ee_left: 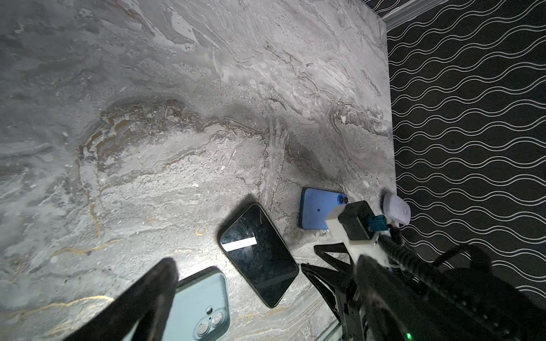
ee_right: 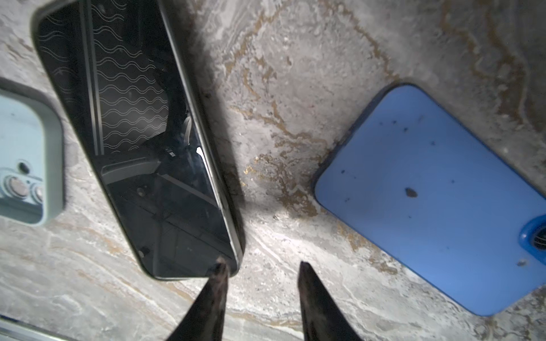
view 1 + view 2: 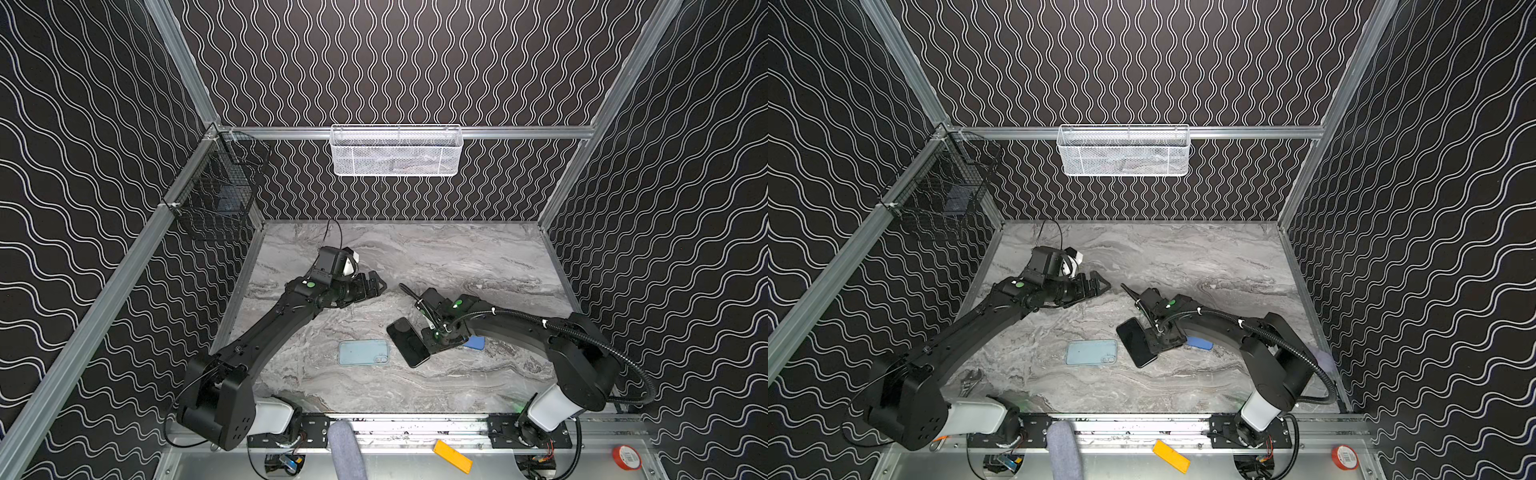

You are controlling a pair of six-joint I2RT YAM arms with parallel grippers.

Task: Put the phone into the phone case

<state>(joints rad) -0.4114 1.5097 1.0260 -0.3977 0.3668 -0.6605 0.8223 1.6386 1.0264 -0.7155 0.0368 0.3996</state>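
A black phone point(image 3: 405, 340) point(image 2: 141, 147) lies screen up, skewed, in the front middle of the marble table point(image 3: 436, 257). Just to its left a light teal phone case point(image 3: 363, 352) point(image 1: 198, 304) lies back up, with lenses showing in its camera cutout. My right gripper point(image 3: 432, 345) point(image 2: 262, 265) points down at the phone's right edge. Its jaws stand partly apart. One fingertip point(image 2: 220, 267) is over the phone's corner and the other is over bare table; nothing is gripped. My left gripper point(image 3: 376, 286) hangs wide open and empty, behind and to the left of both.
A blue phone point(image 3: 476, 343) point(image 2: 437, 200) lies back up just right of my right gripper, partly under the arm. A wrench point(image 3: 969, 380) lies at the front left. A white mesh basket point(image 3: 397, 151) hangs on the back wall and a black wire basket point(image 3: 220, 199) on the left rail.
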